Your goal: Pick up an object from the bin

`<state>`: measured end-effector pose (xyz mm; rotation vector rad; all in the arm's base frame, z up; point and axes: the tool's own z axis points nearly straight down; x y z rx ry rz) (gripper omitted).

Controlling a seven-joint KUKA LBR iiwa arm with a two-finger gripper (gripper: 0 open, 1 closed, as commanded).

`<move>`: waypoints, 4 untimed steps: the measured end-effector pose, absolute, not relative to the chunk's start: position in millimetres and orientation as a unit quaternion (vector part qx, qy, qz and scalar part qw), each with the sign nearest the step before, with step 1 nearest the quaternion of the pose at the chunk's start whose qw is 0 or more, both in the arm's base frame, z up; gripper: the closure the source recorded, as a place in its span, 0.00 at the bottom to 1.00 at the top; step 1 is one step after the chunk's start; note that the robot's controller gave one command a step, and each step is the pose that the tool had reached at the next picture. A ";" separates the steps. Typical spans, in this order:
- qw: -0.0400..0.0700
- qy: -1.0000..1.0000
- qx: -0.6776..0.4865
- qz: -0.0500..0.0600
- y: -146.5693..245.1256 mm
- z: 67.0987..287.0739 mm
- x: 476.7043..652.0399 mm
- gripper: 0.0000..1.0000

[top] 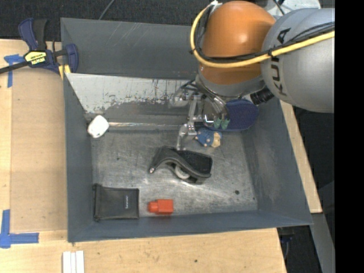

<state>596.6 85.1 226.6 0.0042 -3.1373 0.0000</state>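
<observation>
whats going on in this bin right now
A robot arm reaches into the grey bin from the right. Its gripper is low near the back middle, beside a small blue and tan thing and just behind a black curved thing at the centre. Whether it holds anything cannot be told. A white lump lies at the left, a flat black square and a small red block near the front, a dark blue thing partly under the arm.

Dark backdrop (159,1) is sitting up top w/ a cable (112,3) trailing across. Pale tabletop (187,255) is showing at btm.
</observation>
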 end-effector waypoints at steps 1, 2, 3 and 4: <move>-0.004 -0.999 -0.054 -0.001 68.2 73.2 557.4 0.00; 0.000 -0.989 -0.147 0.000 64.5 100.9 538.1 0.00; -0.002 -0.955 -0.295 0.000 46.9 103.2 546.5 0.00; -0.001 -0.942 -0.335 0.001 81.7 73.7 570.5 0.00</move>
